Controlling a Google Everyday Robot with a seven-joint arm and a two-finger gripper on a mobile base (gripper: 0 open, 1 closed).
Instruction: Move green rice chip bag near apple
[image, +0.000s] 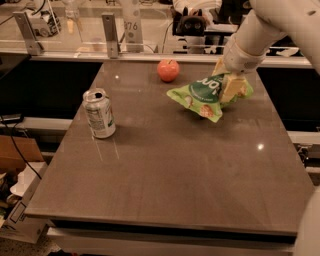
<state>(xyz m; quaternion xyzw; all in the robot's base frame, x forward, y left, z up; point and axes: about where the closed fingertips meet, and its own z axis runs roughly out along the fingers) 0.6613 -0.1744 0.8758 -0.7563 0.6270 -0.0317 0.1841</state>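
Table (175, 190): apple (168, 70) on it near the far edge, about centre; green rice chip bag (202, 95) just right of the apple and slightly nearer the camera, close but not touching. Gripper (230, 82) at the bag's right end, clamped on it, arm entering from upper right. Drink can (99, 114) upright on the table's left side, well apart from apple and bag, nearer the camera than both

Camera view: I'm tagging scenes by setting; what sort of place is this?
Probably a robotics lab: plain test table, glass partition behind, loose cables at left. The hand holds the green rice chip bag near the apple.
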